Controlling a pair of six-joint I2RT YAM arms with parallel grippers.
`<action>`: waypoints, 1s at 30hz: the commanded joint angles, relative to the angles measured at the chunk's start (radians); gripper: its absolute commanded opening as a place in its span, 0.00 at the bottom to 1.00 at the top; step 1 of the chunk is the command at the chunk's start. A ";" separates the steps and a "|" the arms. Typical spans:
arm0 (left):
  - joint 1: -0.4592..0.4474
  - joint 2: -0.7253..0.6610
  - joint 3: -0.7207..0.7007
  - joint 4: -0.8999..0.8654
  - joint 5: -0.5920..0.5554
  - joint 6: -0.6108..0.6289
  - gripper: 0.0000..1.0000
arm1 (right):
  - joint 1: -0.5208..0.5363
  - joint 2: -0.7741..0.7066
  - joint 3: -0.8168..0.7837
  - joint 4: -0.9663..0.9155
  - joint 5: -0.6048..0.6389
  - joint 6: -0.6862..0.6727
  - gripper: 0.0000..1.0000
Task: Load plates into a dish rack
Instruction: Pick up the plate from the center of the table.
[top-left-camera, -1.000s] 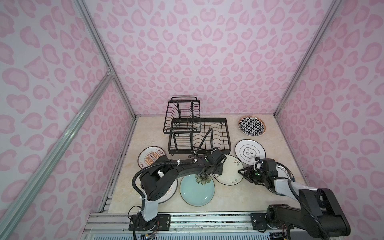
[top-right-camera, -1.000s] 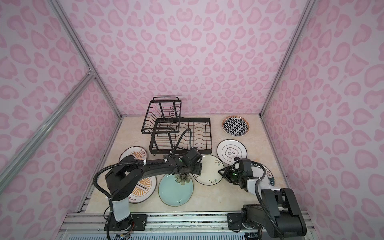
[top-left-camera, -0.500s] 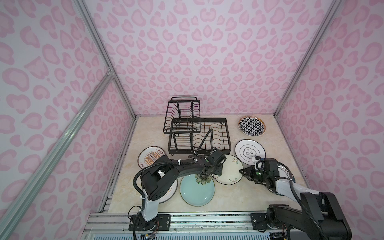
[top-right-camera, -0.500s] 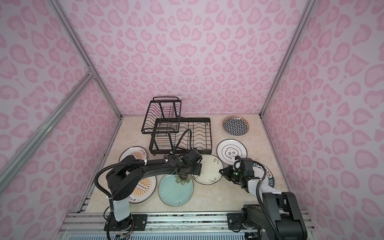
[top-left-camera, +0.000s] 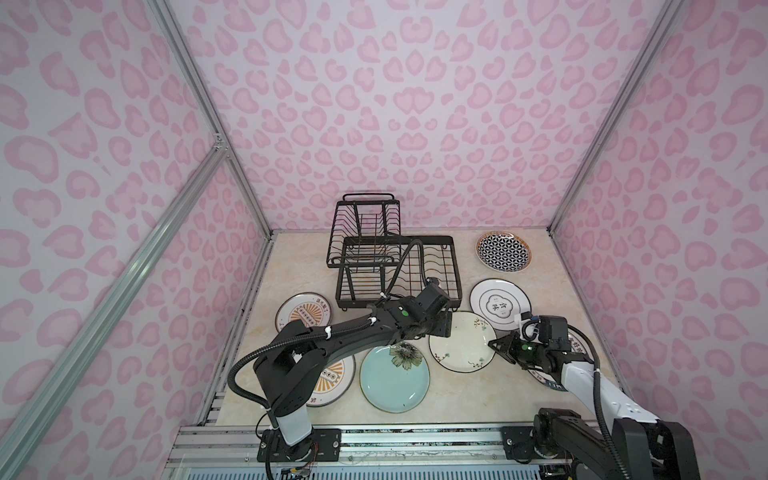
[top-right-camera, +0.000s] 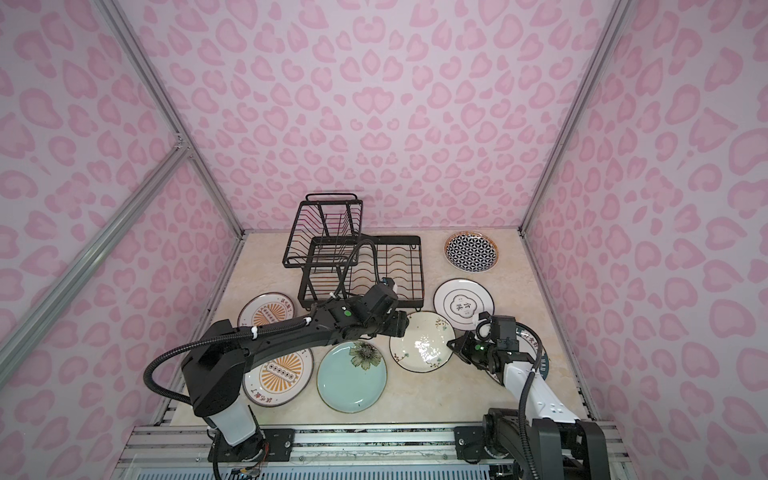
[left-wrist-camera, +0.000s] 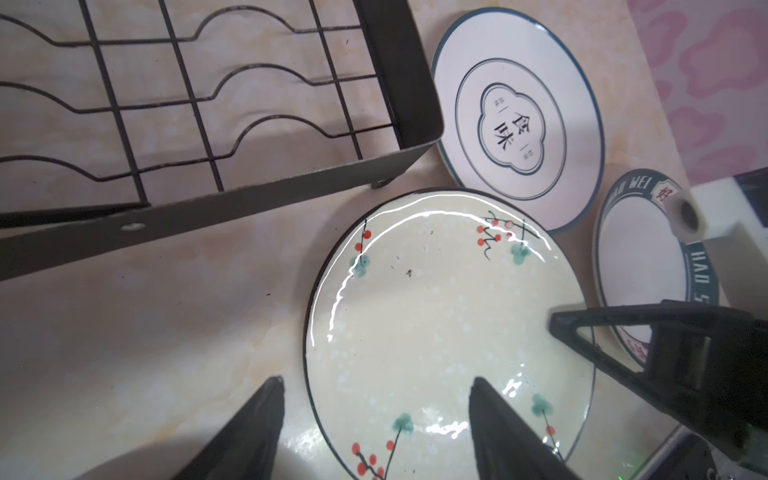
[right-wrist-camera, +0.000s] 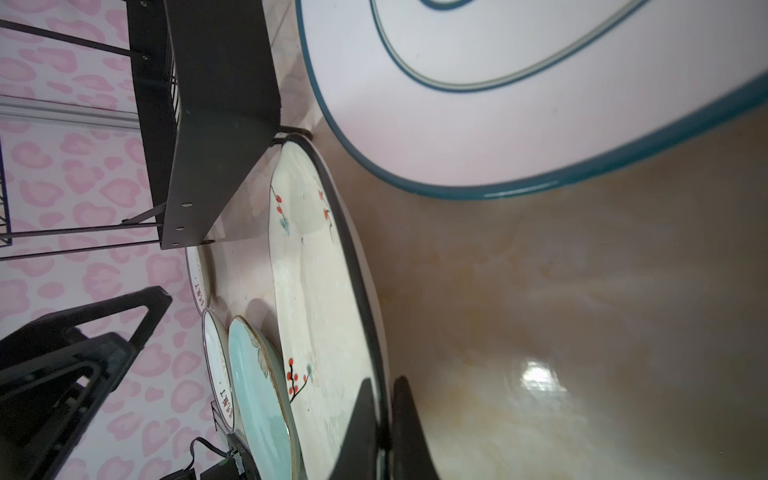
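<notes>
room: pink blotch-print walls (top-left-camera: 395, 104) on three sides, with bare aluminium frame posts (top-left-camera: 199, 104) in the corners
surface (top-left-camera: 457, 399): beige marble look. The black wire dish rack (top-left-camera: 399, 266) sits toward the back, and the plates all but the cream one lie on the surface around it
cream plate (top-left-camera: 461, 340): red-berry sprigs, just in front of the rack's near right corner, between the teal flower plate (top-left-camera: 395, 378) and the lettered-rim plate (top-right-camera: 536, 353)
right pincer (right-wrist-camera: 383, 380): clamped on the cream plate's dark rim, one finger each side
left pincer (left-wrist-camera: 376, 380): spread wide over the opposite edge of that plate. It's not touching
writing: "HAO WEI" on the lettered rim, 食味 in the middle of the cloud-outline plate (left-wrist-camera: 513, 129). The red characters on the orange sunburst plates (top-left-camera: 303, 316) are too small to read
</notes>
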 joint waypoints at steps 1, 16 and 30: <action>0.017 -0.032 0.005 -0.047 0.016 0.014 0.73 | -0.012 -0.042 0.008 -0.022 -0.075 0.006 0.00; 0.076 -0.106 0.013 -0.088 0.134 0.002 0.74 | -0.046 -0.184 0.087 -0.111 -0.148 0.011 0.00; 0.131 -0.230 0.125 -0.172 0.229 0.022 0.75 | -0.049 -0.200 0.170 0.106 -0.188 0.176 0.00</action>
